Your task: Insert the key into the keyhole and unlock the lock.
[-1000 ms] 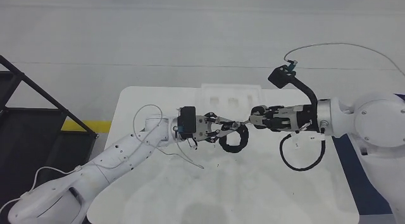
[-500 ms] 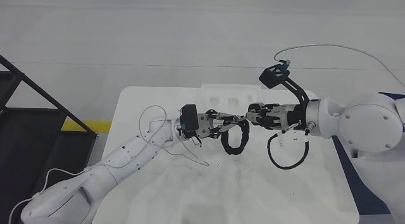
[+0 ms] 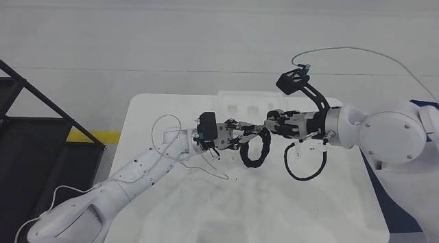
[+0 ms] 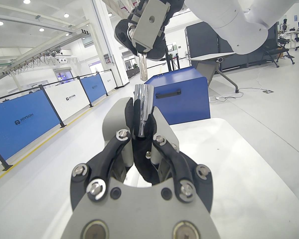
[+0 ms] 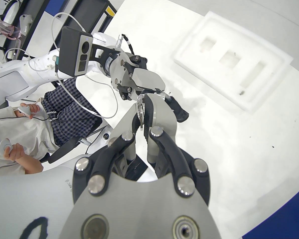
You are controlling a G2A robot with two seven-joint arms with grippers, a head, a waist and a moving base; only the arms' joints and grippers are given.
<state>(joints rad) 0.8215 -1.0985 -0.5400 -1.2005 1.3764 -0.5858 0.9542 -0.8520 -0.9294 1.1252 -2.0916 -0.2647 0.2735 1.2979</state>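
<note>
My left gripper (image 4: 142,111) is shut on the lock (image 4: 144,95), a chrome cylinder whose end faces the other arm. The lock's black cable loop (image 3: 254,152) hangs below it over the table's middle. My right gripper (image 5: 145,103) is shut on the key (image 5: 140,114). In the left wrist view the key's blade (image 4: 143,67) points at the cylinder's end, with a small gap between them. From above, the left gripper (image 3: 240,136) and the right gripper (image 3: 265,130) meet tip to tip. The keyhole itself is hidden.
A white foam tray (image 3: 250,103) with three shallow pockets lies at the far edge of the white table (image 3: 206,209), just behind the grippers. A loose black cable (image 3: 302,164) dangles under the right forearm. A black rack (image 3: 27,140) stands to the table's left.
The right arm has shifted left and the left gripper slightly right, bringing key and lock closer together. The cable loop swung along with the lock.
</note>
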